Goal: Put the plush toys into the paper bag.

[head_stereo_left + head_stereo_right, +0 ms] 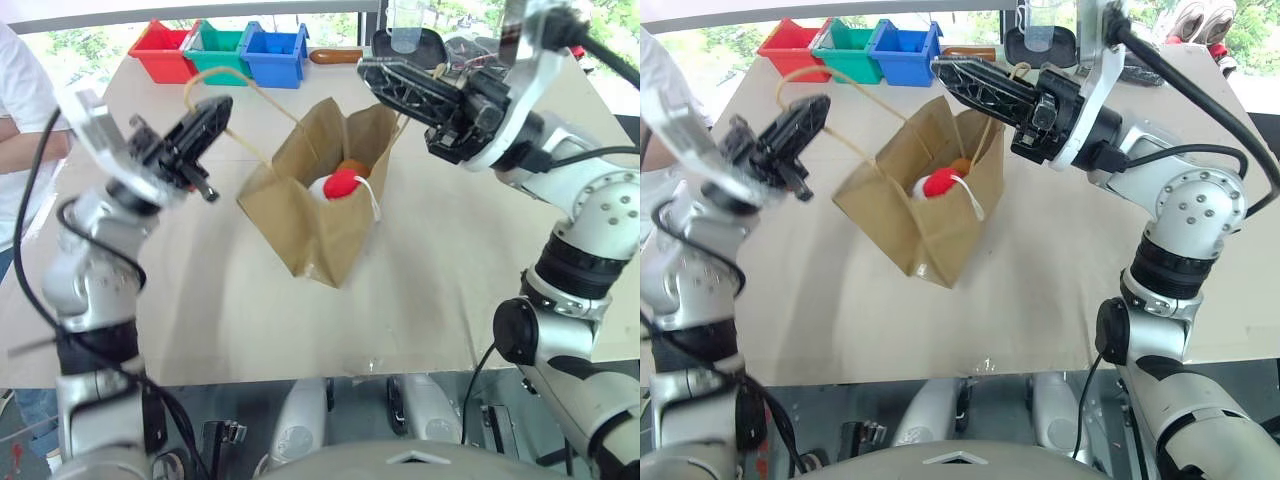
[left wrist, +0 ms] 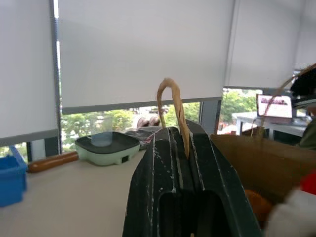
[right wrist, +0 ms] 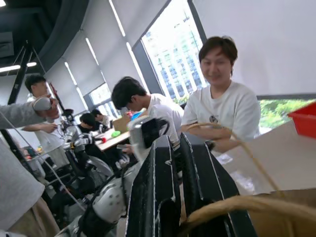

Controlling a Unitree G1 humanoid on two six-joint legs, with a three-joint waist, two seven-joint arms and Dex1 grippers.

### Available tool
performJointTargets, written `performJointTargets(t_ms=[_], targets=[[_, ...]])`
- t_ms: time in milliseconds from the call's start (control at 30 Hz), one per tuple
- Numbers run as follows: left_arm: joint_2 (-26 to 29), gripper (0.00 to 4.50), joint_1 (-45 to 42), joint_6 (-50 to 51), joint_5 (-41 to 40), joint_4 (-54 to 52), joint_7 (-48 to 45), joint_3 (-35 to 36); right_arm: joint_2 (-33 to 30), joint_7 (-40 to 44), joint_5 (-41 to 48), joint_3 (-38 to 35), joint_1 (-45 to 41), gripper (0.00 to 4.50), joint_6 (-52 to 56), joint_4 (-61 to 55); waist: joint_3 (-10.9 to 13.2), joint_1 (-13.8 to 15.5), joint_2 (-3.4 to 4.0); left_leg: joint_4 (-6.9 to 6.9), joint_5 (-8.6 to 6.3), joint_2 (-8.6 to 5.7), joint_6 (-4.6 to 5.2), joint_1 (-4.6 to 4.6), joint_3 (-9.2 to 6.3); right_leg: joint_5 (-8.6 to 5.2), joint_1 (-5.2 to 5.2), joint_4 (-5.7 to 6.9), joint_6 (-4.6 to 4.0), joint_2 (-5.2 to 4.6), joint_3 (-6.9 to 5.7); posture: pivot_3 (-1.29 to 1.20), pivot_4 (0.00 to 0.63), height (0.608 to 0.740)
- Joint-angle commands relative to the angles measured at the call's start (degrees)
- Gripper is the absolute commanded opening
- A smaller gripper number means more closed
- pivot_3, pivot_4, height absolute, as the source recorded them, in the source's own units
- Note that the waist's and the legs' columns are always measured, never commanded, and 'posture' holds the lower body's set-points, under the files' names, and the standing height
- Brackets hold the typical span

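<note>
Risk first: brown kraft paper bag with twisted-cord loop handles (image 1: 325,205) hangs tilted between the two arms, its near bottom corner low over the pale counter (image 1: 250,330), and I judge an uneven pull could tip it further and spill the toys, or strain the thin paper where a handle is glued. The left end effector (image 1: 205,128), on the left, is clamped shut on one tan cord loop (image 2: 173,106), which arches up out of its black fingers. The right end effector (image 1: 400,88), on the right just above the bag's far rim, is closed too, with the other cord handle (image 3: 237,205) lying against its fingers; whether it truly grips that cord I cannot tell. Inside the creased, stiff bag sit the soft white chicken plush with its red bow (image 1: 338,185) and, behind it, the fuzzy brown bear head (image 1: 352,168). Farthest back stand hard plastic bins, red (image 1: 160,50), green (image 1: 220,45) and blue (image 1: 275,55), beside a pale green tray holding a clear cup (image 2: 106,145)
</note>
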Motion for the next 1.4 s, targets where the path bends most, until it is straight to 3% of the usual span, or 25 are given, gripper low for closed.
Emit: performJointTargets(t_ms=[33,133,233,367,433,467,567,733,833,967,1033,1267,1400], targets=[[-0.08,0.0,-7.81,-2.8,8.2,13.04,-7.44,-5.9,-2.67,-3.16,-4.98,4.03,6.78,0.06,-3.18,-2.55,-0.06,-0.02,-0.1,-0.01,0.0,-0.02,0.0,0.0,0.01,0.0,0.03,-0.04,0.0,-0.02,0.01,0.0,0.15,0.74],[-2.99,0.0,-13.6,-8.28,15.38,24.85,-13.09,-10.86,-5.27,-3.14,-8.28,7.07,10.7,0.06,-6.43,-4.43,-0.04,-0.02,-0.07,0.0,0.0,-0.13,0.0,-0.04,0.14,0.0,-0.01,-0.08,0.02,-0.14,0.12,0.0,0.15,0.74],[-3.6,0.0,-15.12,-7.84,14.93,28.34,-19.8,-10.32,-7.83,-2.98,-8.4,8.61,11.07,0.88,-6.52,-7.39,-0.03,-0.67,-0.08,0.26,0.03,-0.09,-0.01,-0.92,0.16,0.03,-1.07,0.37,0.03,-0.13,0.26,0.0,0.15,0.74],[-2.87,1.23,-15.4,-7.0,14.59,30.18,-21.37,-7.78,-12.25,-4.26,-9.3,8.57,13.05,2.55,-6.51,-10.78,-0.03,-0.91,-0.09,0.37,0.02,0.0,-0.01,-0.99,0.1,0.01,-1.29,0.75,0.01,-0.06,0.16,0.0,0.15,0.74],[-1.39,2.28,-12.51,-2.46,11.44,26.28,-22.01,-5.0,-16.01,-2.72,-5.02,5.54,15.35,3.65,-5.09,-13.41,-0.03,-0.86,-0.09,0.36,0.02,0.02,0.0,-0.99,0.09,0.0,-1.29,0.78,0.01,-0.05,0.16,0.0,0.15,0.74],[0.0,2.75,-9.55,1.38,8.6,22.57,-21.7,-2.44,-18.82,-1.44,-0.56,2.49,17.34,3.65,-3.74,-14.79,-0.03,-0.86,-0.09,0.37,0.02,0.03,0.0,-1.0,0.07,0.0,-1.29,0.77,0.01,-0.07,0.18,0.0,0.15,0.74],[3.54,4.21,0.35,9.9,3.25,12.29,-19.38,3.54,-26.32,1.82,4.95,-1.63,23.43,3.65,-2.86,-17.01,-0.03,-1.42,-0.1,0.38,0.01,0.19,0.02,-1.0,0.03,0.0,-1.28,0.71,0.02,-0.19,0.37,0.0,0.15,0.74],[4.67,4.37,10.1,16.58,-1.73,0.95,-15.93,8.63,-30.34,4.41,-1.35,4.73,29.19,3.65,-7.01,-17.25,-0.02,-0.31,-0.16,0.46,0.01,0.2,0.02,-0.88,0.0,0.0,-1.16,0.76,0.03,-0.24,0.32,0.0,0.15,0.74],[4.07,4.5,15.42,17.3,-2.39,-3.2,-14.05,10.77,-27.8,5.58,-10.72,15.36,29.02,2.85,-12.74,-14.04,-0.04,-0.06,-0.18,0.61,0.03,0.19,0.01,-0.72,0.01,-0.01,-0.99,0.78,0.02,-0.17,0.32,0.0,0.15,0.74],[3.25,4.5,23.11,15.31,-0.1,-9.94,-13.66,9.41,-21.81,6.76,-22.22,27.55,25.97,0.86,-21.18,-7.02,-0.06,-0.28,-0.21,0.61,0.03,0.2,0.01,-0.64,0.08,-0.01,-0.95,0.76,0.02,-0.17,0.39,0.0,0.15,0.74],[2.36,4.5,25.37,13.13,1.49,-12.74,-13.0,7.94,-18.58,6.87,-27.59,31.46,23.67,0.09,-25.44,-2.32,-0.06,-0.19,-0.2,0.6,0.03,0.2,0.01,-0.68,0.07,-0.01,-0.98,0.77,0.01,-0.18,0.4,0.0,0.15,0.74],[-2.7,4.5,26.62,7.17,7.45,-18.37,-7.76,1.56,-7.21,10.0,-36.14,36.57,17.14,0.09,-35.83,12.58,-0.07,0.53,-0.23,0.61,0.03,0.14,-0.01,-0.71,0.01,0.01,-0.96,0.77,0.01,-0.22,0.33,0.0,0.15,0.74],[-5.74,4.5,26.41,4.26,11.77,-20.9,-2.14,-1.56,-4.68,12.18,-38.16,37.0,17.16,0.09,-38.14,15.43,-0.08,0.5,-0.24,0.61,0.03,0.14,-0.01,-0.71,-0.03,0.01,-0.96,0.77,0.01,-0.21,0.31,0.0,0.15,0.74]])
